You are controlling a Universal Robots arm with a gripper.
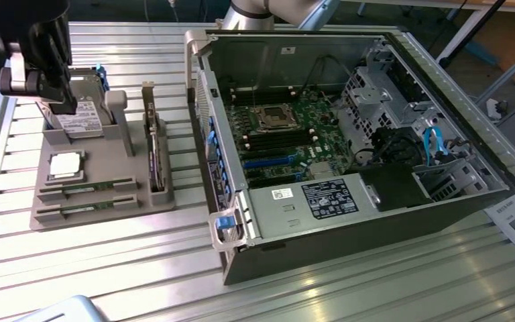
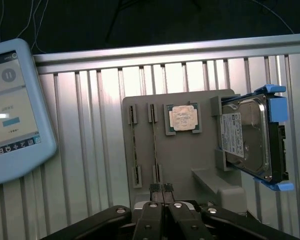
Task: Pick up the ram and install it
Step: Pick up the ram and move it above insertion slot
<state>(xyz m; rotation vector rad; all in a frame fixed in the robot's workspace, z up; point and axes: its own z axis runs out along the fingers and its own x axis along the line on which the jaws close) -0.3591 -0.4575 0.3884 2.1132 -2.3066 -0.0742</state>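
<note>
Two ram sticks stand on edge in the slots of a grey holder: one ram and a second nearer the front. In the wrist view they appear as thin lines, ram and ram. My gripper hangs above the holder's far end, over the hard drive, well above the sticks. Its fingers are pressed together with nothing between them. The open computer case lies at the exterior view's right, with its motherboard exposed.
The holder also carries a hard drive in a blue frame, a square silver processor and a dark expansion card. A teach pendant lies on the slatted metal table beside the holder.
</note>
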